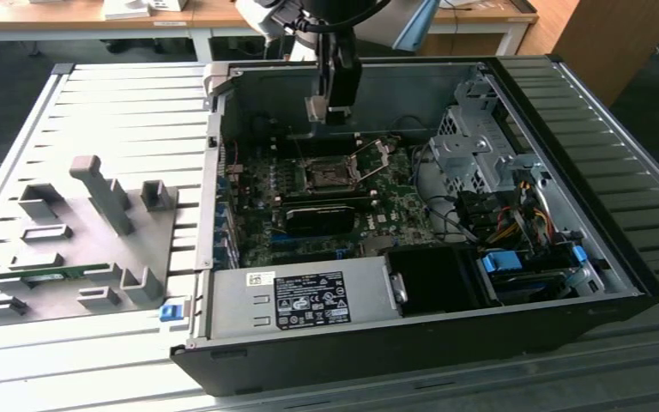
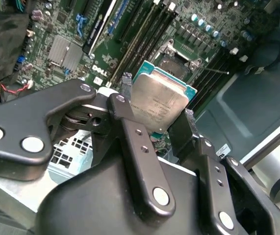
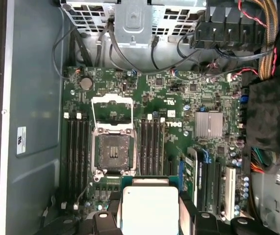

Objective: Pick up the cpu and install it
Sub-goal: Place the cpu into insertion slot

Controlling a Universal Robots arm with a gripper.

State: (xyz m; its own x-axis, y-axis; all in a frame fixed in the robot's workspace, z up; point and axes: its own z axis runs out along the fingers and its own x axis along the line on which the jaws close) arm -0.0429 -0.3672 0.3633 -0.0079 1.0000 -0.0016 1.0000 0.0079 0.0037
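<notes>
**Figure. CPU held above the open computer case.** In the exterior view, the gripper (image 1: 332, 107) hung over the far part of the open computer case (image 1: 421, 343), above the motherboard (image 1: 306, 219) and not touching it. In both wrist views, the two black fingers (image 2: 122, 105) were clamped on opposite edges of the cpu (image 2: 159, 100), whose silvery-grey metal top faced the cameras and whose green rim showed along one edge.

In the first wrist view, the cpu (image 3: 149, 208) sat between the finger pads of the gripper (image 3: 149, 215), clear of the socket (image 3: 113, 152). The socket was unoccupied, with its dark centre exposed and its metal load frame (image 3: 111, 110) swung open. Black memory slots (image 3: 152, 142) ran along both sides of the socket, and a finned silver heatsink (image 3: 208, 124) stood on the board beyond them.

In the exterior view, the socket (image 1: 329, 174) lay below the gripper, and a labelled grey power supply (image 1: 301, 300) filled the case's near edge. On the exterior view's left, a grey fixture tray (image 1: 89, 232) rested on the slatted table (image 1: 100, 103), with a green memory stick (image 1: 49, 275) lying in it.
</notes>
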